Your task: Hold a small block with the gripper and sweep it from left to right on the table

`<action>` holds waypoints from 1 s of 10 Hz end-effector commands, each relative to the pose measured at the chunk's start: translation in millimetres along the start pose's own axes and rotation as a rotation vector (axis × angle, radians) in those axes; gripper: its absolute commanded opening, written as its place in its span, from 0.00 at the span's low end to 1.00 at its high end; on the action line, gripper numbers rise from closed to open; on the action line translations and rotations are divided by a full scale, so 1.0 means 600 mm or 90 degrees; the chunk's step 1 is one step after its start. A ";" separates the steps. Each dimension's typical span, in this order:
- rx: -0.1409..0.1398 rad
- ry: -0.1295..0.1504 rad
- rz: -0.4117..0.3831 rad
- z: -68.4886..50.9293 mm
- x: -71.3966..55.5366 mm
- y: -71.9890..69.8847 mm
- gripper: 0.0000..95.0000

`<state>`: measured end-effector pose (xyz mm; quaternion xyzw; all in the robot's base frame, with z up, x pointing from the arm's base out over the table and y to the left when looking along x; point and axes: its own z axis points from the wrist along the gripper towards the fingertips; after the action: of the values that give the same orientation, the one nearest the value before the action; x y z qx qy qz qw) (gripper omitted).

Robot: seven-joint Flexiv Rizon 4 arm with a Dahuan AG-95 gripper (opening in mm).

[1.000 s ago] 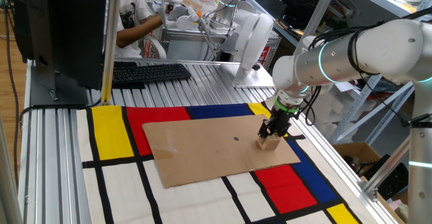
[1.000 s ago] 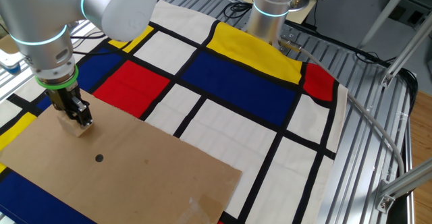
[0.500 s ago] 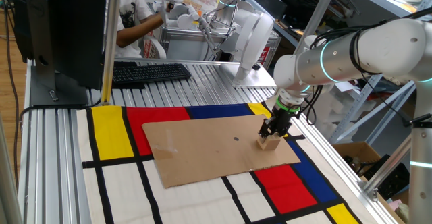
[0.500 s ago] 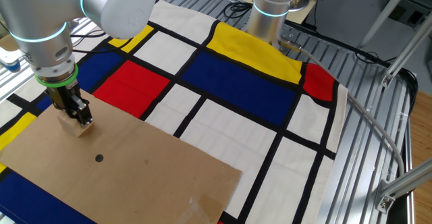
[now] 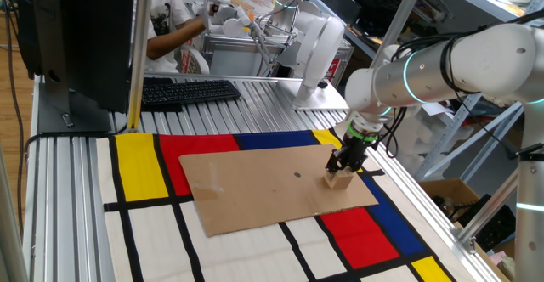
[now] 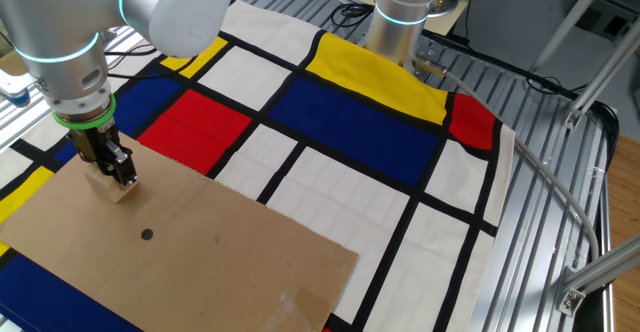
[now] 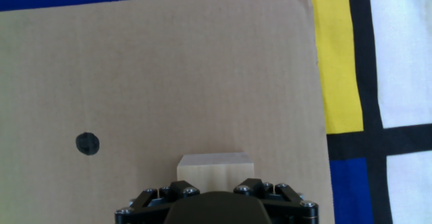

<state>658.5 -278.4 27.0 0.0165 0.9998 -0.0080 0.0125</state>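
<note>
One fixed view: gripper (image 5: 342, 168) points straight down w/ jaws closed on the small block (image 5: 338, 180), which sits on the cardboard sheet (image 5: 272, 187) near its right end. Other fixed view: same grip, block (image 6: 112, 186) on the cardboard (image 6: 190, 262) atop the table's (image 6: 545, 212) mat. Hand view: block (image 7: 214, 168) between the fingers, black dot (image 7: 87, 143) off to its left.

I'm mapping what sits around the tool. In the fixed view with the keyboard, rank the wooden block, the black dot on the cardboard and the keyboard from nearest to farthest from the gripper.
1. small block, between the fingers of the gripper.
2. black dot, leftward on the cardboard.
3. keyboard, far back left.
</note>
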 end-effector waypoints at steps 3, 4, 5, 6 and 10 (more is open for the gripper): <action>0.002 -0.001 0.001 0.001 0.001 0.001 0.00; 0.002 -0.001 0.003 0.001 0.001 0.001 0.00; 0.003 -0.001 0.003 0.001 0.001 0.001 0.00; 0.003 -0.001 0.004 0.001 0.001 0.001 0.00; 0.003 0.000 0.004 0.002 0.001 0.000 0.00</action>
<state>658.4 -278.3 25.8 0.0184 0.9997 -0.0106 0.0121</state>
